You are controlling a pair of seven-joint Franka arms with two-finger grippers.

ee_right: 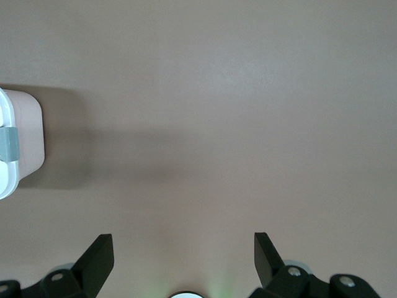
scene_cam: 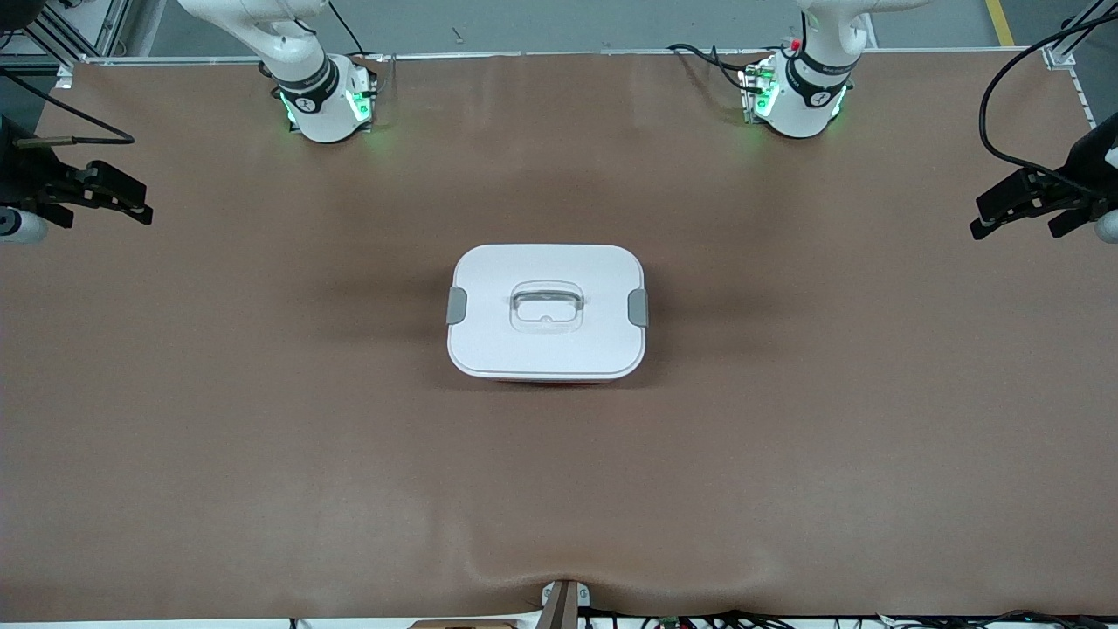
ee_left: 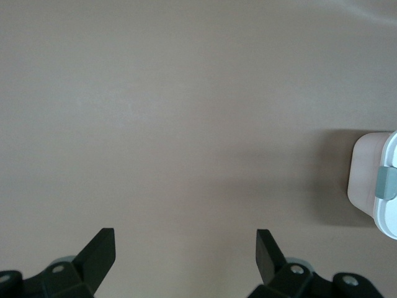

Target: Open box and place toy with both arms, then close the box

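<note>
The box sits lidded mid-surface, no toy visible, fitting either start or finish, with left pincer and right pincer spread empty over the surface's ends.

The brown table fills nearly the whole frame, bare and evenly lit. The left gripper enters at the frame edge closest to the camera. Its two black fingers stand wide apart with only tabletop between them, and they hold nothing. Cut off at a side edge, about halfway along it, is part of the box. It shows a pale pink wall, a white lid resting on top, and a grey latch on the lid's rim. A soft shadow spreads from the box toward the middle of the frame.
</note>
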